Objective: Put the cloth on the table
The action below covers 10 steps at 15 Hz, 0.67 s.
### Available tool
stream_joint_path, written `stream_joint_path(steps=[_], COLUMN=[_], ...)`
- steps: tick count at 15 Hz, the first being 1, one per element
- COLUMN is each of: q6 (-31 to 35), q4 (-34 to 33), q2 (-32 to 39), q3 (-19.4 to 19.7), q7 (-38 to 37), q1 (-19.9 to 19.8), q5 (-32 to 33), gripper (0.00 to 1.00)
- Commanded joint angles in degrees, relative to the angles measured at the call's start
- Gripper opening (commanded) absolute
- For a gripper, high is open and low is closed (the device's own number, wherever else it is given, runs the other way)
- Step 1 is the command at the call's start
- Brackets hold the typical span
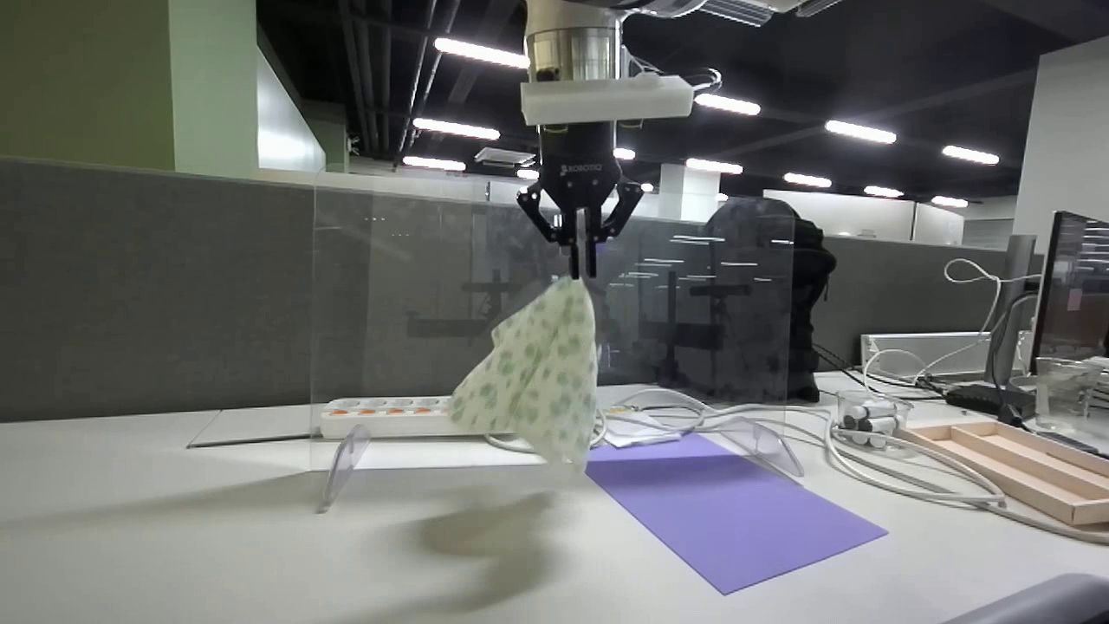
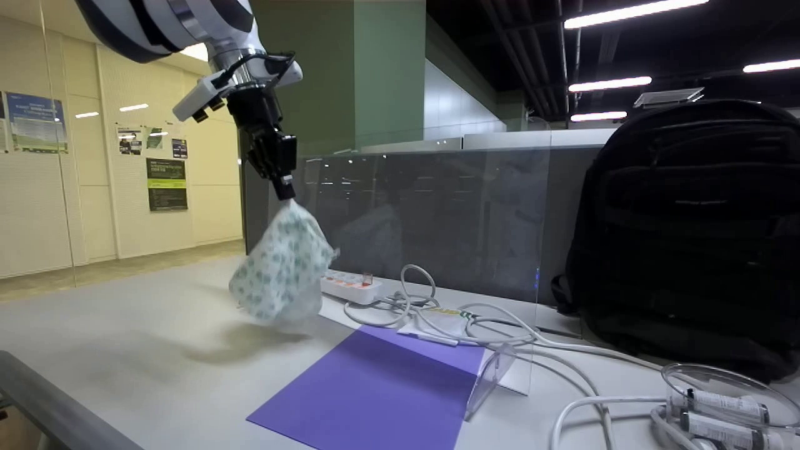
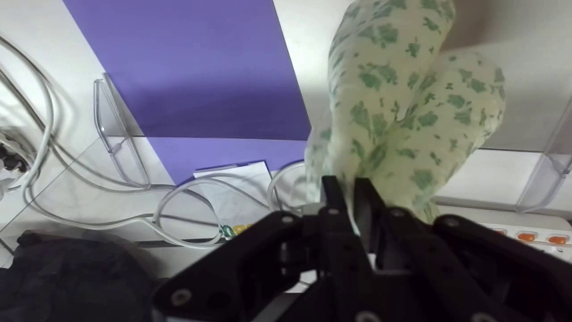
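The cloth [image 1: 541, 373], pale cream-green with a green floral print, hangs in the air from my gripper [image 1: 582, 274]. In both exterior views the cloth [image 2: 284, 265] is bunched at the top, spreads downward, and its lower part is slightly blurred. Its lower edge is above the light grey-white table [image 1: 260, 555], with a shadow below. In the wrist view the gripper's fingertips [image 3: 346, 182] are close together with a narrow gap, and the cloth [image 3: 402, 103] runs into that gap. The gripper is slightly open and opening at the cloth's top; the part between the fingers is mostly hidden.
A purple sheet [image 1: 736, 511] lies on the table. A clear panel on feet [image 1: 390, 286] stands upright around the cloth's area. A power strip [image 1: 385, 423], white cables [image 2: 406, 300], a black backpack [image 2: 681, 237], a wooden tray [image 1: 1014, 472] and a monitor [image 1: 1074, 286] are around.
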<state>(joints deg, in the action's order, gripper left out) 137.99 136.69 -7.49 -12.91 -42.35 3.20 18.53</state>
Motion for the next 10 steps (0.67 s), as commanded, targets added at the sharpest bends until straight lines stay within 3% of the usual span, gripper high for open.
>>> stream_joint_path(steps=[1, 8, 10], q6=[0.32, 0.99, 1.12], q4=[0.63, 1.17, 1.16], q2=[-1.22, -1.93, -2.11], q3=[0.89, 0.67, 0.67], q7=[-0.18, -0.74, -0.83], q1=[0.79, 0.69, 0.59], q5=[-1.69, -0.74, -0.48], gripper=[0.48, 0.95, 1.00])
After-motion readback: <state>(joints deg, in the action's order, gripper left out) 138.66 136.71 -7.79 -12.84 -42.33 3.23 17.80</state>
